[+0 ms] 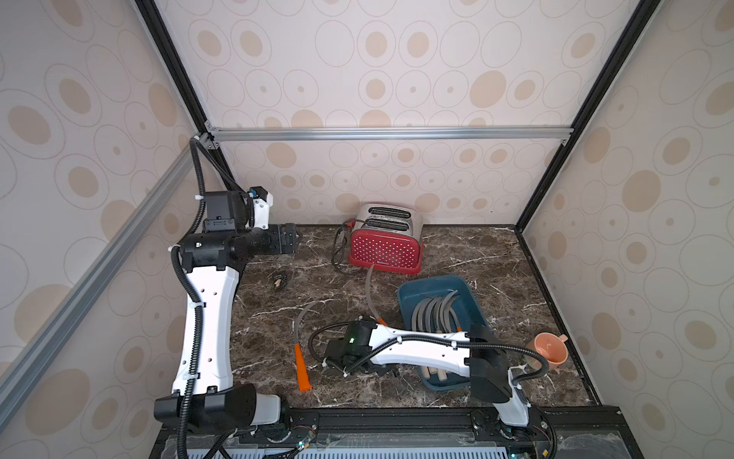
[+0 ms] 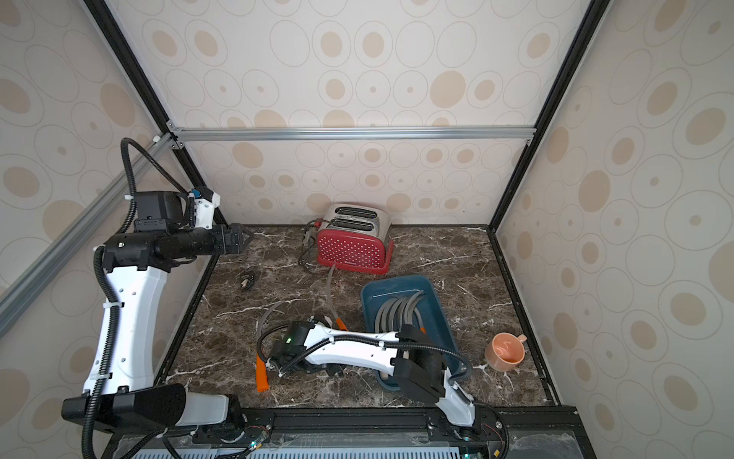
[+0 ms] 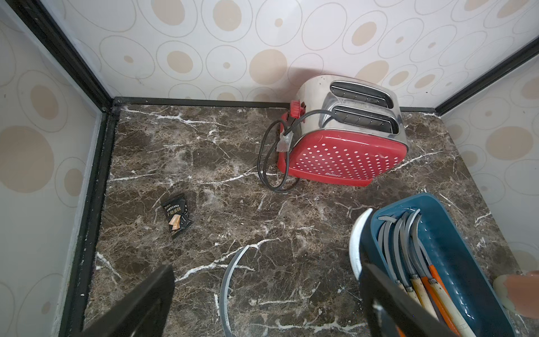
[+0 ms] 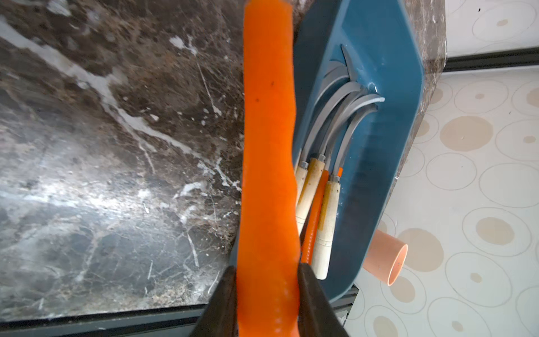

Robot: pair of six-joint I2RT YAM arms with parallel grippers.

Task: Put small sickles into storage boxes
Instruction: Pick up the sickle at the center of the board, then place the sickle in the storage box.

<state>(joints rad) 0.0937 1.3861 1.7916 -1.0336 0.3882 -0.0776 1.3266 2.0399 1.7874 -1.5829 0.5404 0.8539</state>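
Right pincer [image 4: 267,267] is clamped on the orange tapered handle of a grey-bladed small sickle [image 4: 268,131], just beside the shallow teal-blue plastic tray [image 4: 388,43] that's got a bunch more in it. Left pincer [image 1: 294,241] is wide open, well away.

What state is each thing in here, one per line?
left tool: open, empty, raised.
right tool: shut on held sickle, by its orange handle.
loose sickle: lying on the table.
tray: holds several sickles.
cup: standing upright.
toaster: upright, slots empty.
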